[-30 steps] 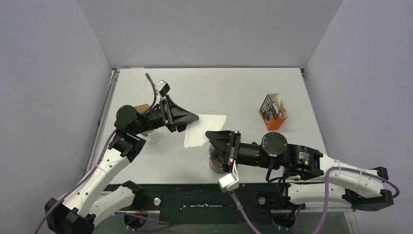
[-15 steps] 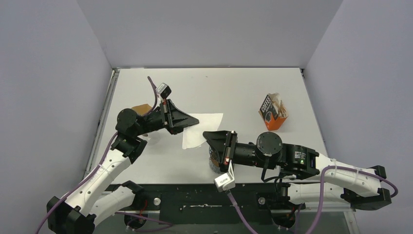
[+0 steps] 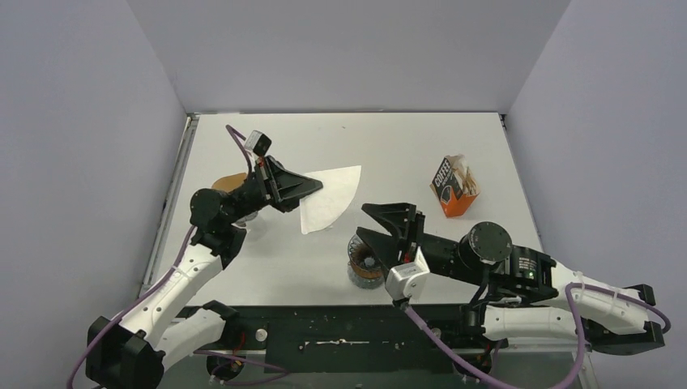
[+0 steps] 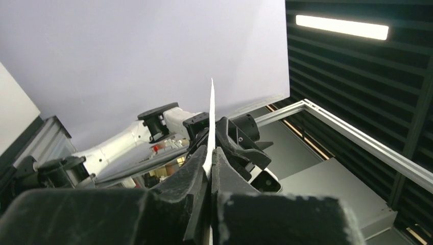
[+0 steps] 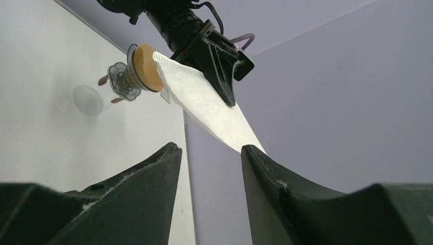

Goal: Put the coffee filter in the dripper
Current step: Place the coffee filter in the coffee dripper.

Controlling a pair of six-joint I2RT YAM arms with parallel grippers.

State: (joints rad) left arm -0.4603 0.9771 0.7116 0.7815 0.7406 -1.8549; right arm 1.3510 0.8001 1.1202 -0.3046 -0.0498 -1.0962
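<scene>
left claw point(image 3: 312, 188) pinched shut on coffee filter point(image 3: 334, 193), by its edge, aloft | right claw point(image 3: 374, 224) parted, empty; dripper point(image 3: 364, 264) just beside it | filter likely light, floppy, crease-prone; hold near seam

Filter point(image 3: 330, 198) behind & left of dripper point(image 3: 361, 267) on table point(image 3: 405, 146); coffee box point(image 3: 454, 186) to R, well apart.

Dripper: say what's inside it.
The dripper shows only its dark inside, nothing white; the right gripper covers part of its rim. The coffee filter is in the left gripper.
</scene>
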